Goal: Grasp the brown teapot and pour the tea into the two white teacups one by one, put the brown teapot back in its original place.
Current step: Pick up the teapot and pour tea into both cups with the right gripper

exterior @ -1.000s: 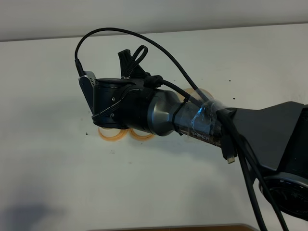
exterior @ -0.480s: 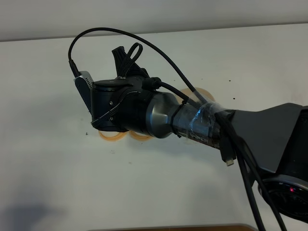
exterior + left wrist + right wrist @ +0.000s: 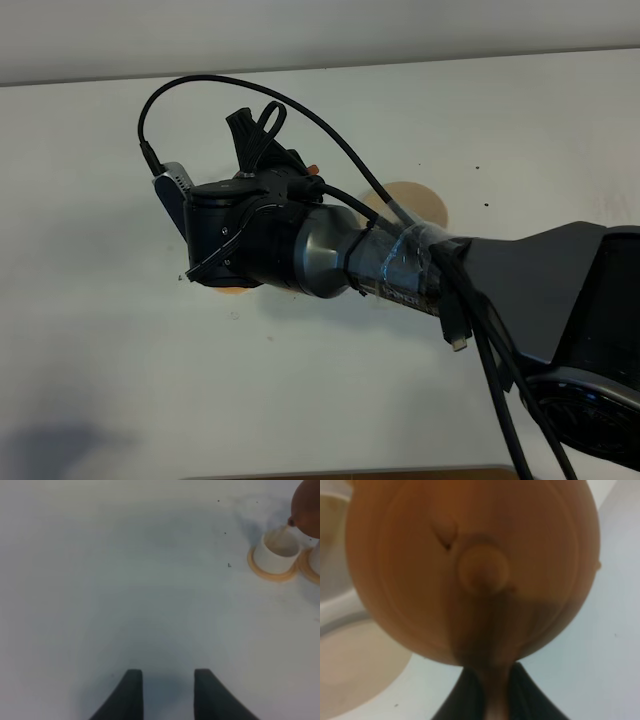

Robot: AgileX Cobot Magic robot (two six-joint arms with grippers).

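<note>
White table (image 3: 125, 580), brown teapot (image 3: 470, 570) in right claw (image 3: 495, 692)

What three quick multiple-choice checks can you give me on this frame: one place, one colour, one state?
1. Where is the spout of the brown teapot?
A. over a plate
B. above a white teacup
C. over a bowl

2. What colour is the coaster under that teacup?
A. blue
B. black
C. orange

3. How is the left gripper?
A. open and empty
B. shut on a teacup
C. shut on the teapot

Answers:
1 B: the left wrist view shows the spout over the cup's rim.
2 C: an orange ring shows round the cup's base.
3 A: its fingers stand apart with nothing between them.
</note>
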